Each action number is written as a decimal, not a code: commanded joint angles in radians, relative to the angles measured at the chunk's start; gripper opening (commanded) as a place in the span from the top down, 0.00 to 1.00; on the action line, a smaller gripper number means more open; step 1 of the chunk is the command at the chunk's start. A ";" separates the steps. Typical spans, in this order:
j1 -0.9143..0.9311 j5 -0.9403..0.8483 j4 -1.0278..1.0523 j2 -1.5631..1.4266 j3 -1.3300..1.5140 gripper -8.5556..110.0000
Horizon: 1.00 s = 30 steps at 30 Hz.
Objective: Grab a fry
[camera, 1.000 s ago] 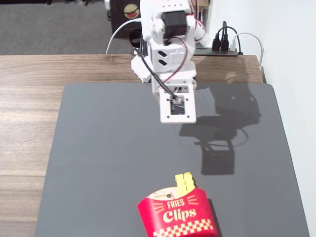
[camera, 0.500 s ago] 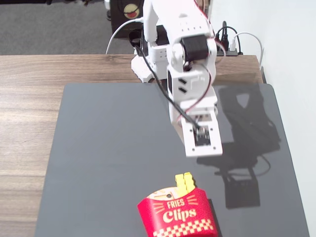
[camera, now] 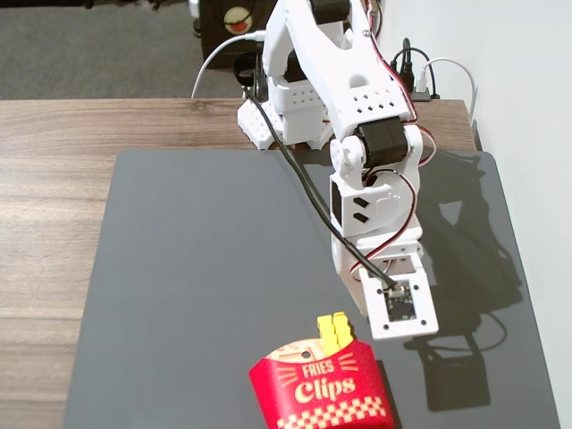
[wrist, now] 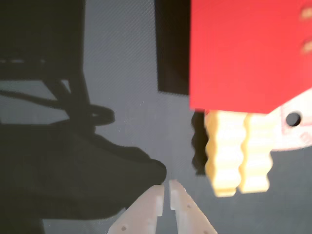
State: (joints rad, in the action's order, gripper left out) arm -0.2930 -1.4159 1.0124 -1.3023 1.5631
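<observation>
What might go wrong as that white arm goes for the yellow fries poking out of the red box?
Three risks, as I judge them.

1. In the wrist view the gripper has its jaws almost together and sits beside the fries, not around them. Moving in like that, it may just push them.

2. Two fries lie tight together, so it could catch both or slip off their wavy edges.

3. The red carton looks light and lies loose on the dark mat. A nudge could slide it away.
</observation>
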 commanded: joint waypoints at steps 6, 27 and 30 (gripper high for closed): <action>0.069 -0.003 0.035 -0.031 -0.066 0.92; 0.195 -0.051 0.158 -0.121 -0.064 0.92; 0.195 -0.051 0.152 -0.126 -0.063 0.92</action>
State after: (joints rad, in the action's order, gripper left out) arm -0.0966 -1.4603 1.1612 -1.3668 1.5386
